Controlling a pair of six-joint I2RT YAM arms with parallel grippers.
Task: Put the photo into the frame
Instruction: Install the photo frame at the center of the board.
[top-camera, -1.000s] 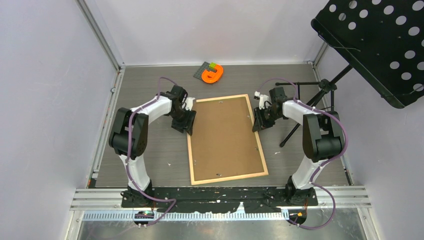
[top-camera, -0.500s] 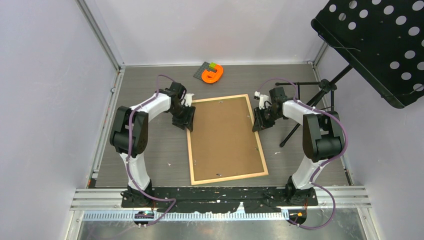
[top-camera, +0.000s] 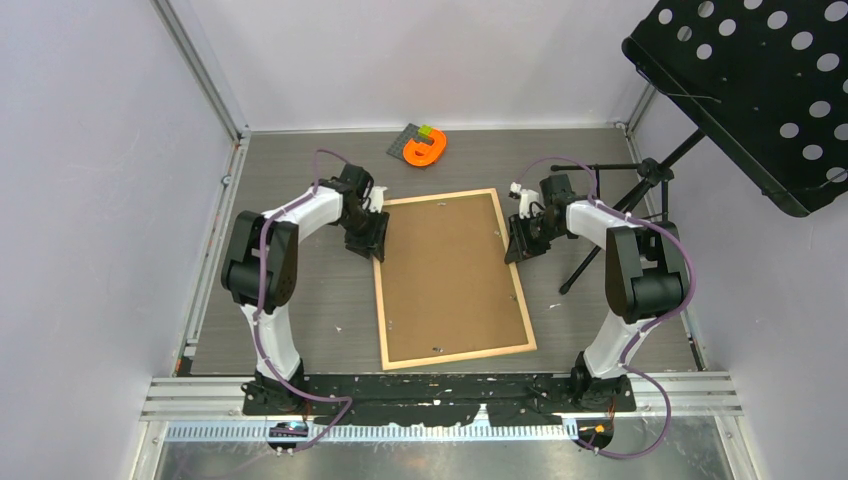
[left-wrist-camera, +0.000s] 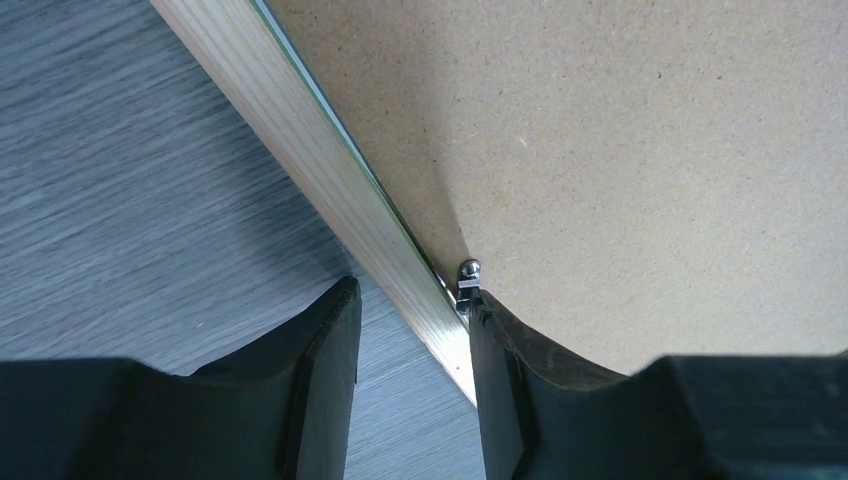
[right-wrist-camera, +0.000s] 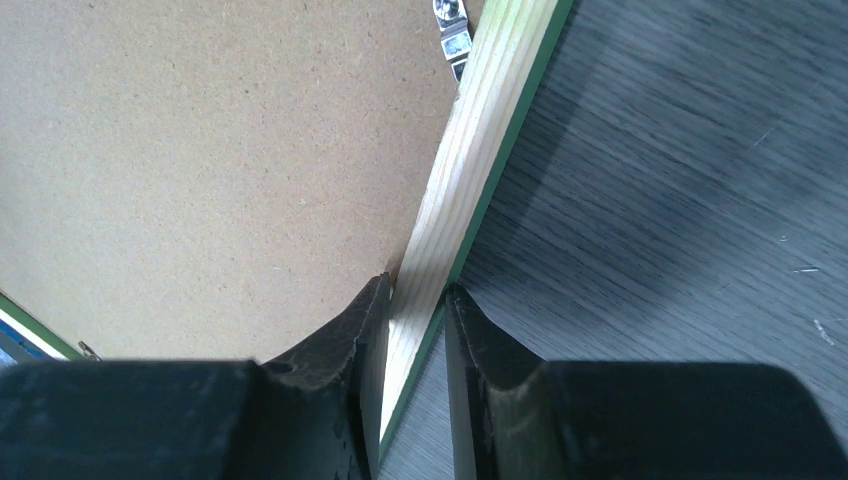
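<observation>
We pinch the right rail of the frame (top-camera: 460, 356), which lies flat on the table (top-camera: 300, 180) around a brown backing board (top-camera: 450, 270), in our right gripper (right-wrist-camera: 417, 285), while our left gripper (left-wrist-camera: 410, 300) straddles the left rail, not yet closed on it.

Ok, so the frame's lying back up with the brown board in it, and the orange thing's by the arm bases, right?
No: the top external view shows the orange thing at the far edge of the table. The frame does lie back up with the brown board in it.
</observation>
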